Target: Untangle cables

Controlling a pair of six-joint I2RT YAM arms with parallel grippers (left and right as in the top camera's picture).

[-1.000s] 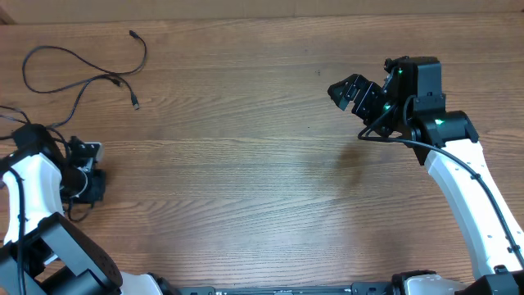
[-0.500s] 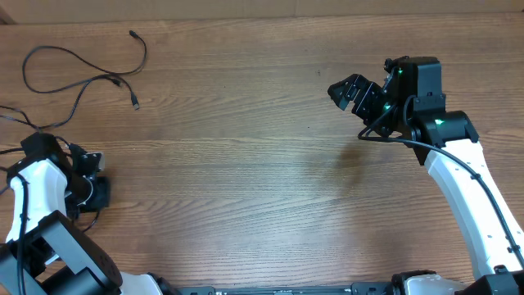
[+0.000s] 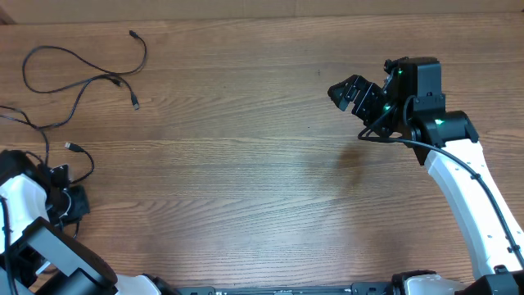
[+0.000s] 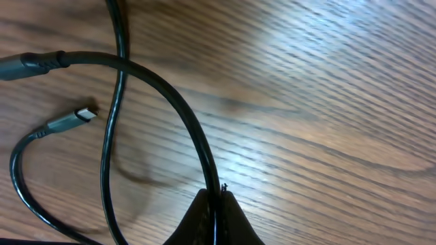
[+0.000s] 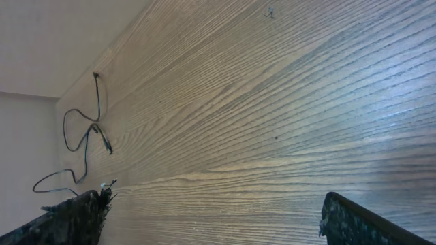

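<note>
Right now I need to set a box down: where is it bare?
Bare: the wide middle of the table, between the cables at far left and the right pincer. Crowded: the left edge, where the left pincer grips one.

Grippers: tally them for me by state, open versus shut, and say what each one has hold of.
Open: 1, the right gripper, holding nothing.
Shut: 1, the left gripper, pinched on a thin black cable.
Total: 2 grippers.
</note>
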